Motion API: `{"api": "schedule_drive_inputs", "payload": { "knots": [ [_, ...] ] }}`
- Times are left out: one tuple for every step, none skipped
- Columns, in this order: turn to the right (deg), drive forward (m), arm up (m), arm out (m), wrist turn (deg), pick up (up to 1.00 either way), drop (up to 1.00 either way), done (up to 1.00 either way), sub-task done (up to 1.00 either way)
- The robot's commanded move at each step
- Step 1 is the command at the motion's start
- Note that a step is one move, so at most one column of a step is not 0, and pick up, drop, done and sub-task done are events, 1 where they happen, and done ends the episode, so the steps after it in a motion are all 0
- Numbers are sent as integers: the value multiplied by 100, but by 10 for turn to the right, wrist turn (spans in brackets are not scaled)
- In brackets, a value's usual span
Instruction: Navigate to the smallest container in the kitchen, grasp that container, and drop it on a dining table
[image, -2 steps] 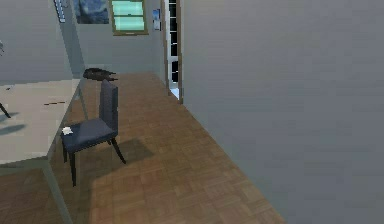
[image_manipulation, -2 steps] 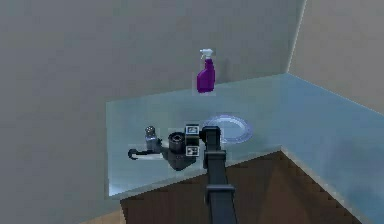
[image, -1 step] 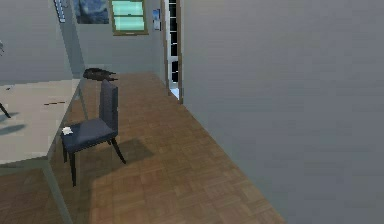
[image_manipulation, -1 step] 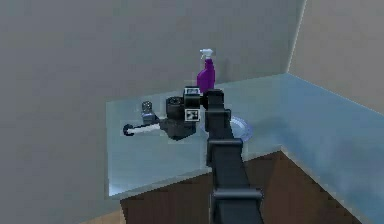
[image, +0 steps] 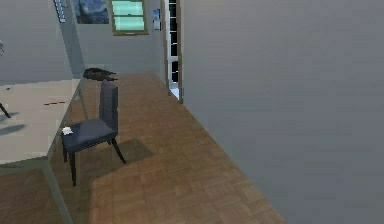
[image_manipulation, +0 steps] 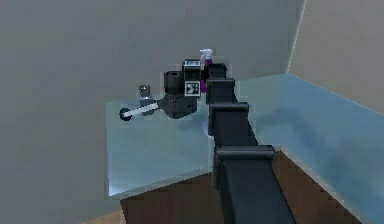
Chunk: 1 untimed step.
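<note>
In the arm side view my arm (image_manipulation: 235, 130) rises from the bottom edge over a pale blue-grey surface. The gripper (image_manipulation: 131, 113) points toward the view's left, with its dark body (image_manipulation: 176, 98) beside the white marker squares (image_manipulation: 190, 82). A small purple thing with a white top (image_manipulation: 207, 68) shows just behind the markers, and I cannot tell whether it rests on anything. A small grey bit (image_manipulation: 144, 92) sits above the fingers. I cannot tell whether the gripper holds anything. A pale dining table (image: 35, 125) stands at the forward view's left.
A dark chair (image: 95, 128) stands at the table's corner, and a dark object (image: 100, 73) lies beyond it. A small white thing (image: 67, 131) sits on the chair's seat. A grey wall (image: 290, 100) runs along the right. Wooden floor (image: 170, 160) leads to a doorway (image: 175, 50).
</note>
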Motion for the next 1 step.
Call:
{"api": "schedule_drive_inputs", "payload": {
  "knots": [
    [0, 0, 0, 0, -450, 0, 0, 0, 0]
  ]
}}
